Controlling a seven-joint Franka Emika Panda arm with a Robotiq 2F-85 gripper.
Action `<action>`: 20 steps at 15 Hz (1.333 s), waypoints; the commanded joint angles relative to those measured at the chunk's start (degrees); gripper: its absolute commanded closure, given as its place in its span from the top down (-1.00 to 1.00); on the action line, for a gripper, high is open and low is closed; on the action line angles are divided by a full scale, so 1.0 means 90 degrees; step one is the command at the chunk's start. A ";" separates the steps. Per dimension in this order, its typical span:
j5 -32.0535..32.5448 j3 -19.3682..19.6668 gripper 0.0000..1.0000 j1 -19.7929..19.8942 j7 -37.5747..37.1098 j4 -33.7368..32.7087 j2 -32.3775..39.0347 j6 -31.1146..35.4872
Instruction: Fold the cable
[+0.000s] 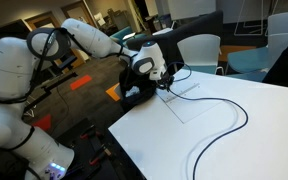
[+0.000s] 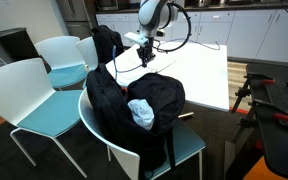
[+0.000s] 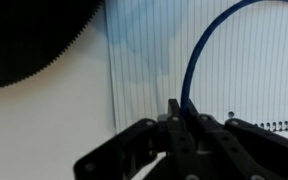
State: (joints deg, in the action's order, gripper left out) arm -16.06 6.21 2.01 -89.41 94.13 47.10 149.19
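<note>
- The desk (image 1: 264, 140) spans 3 to 6 o'clock in an exterior view.
- A lined spiral notebook (image 3: 244, 70) lies flat on it.
- The cable (image 1: 246, 117) loops across the desk, curving toward 1 o'clock in the wrist view.
- The jaws stand closed, pinching the cable.

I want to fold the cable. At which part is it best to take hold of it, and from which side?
Grip the cable where it crosses the lined notebook, coming straight down: it is thin and lies flat on the table, so only a pinch across it fits. The gripper appears shut there; the rest curves loosely, free to follow.
</note>
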 commanded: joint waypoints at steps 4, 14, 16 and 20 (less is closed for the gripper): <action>-0.0870 -0.0628 -0.96 0.0691 0.1333 0.1523 -0.1844 0.0369; -0.3606 -0.0779 -0.96 0.1100 0.4451 0.2603 -0.3697 -0.0166; -0.3290 -0.0474 -0.96 0.0926 0.4287 0.2921 -0.4129 -0.0333; -0.2338 0.0008 -0.96 0.0745 0.3905 0.3398 -0.4852 -0.0724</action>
State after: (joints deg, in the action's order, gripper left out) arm -42.57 3.30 10.25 -51.12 119.75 10.14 145.78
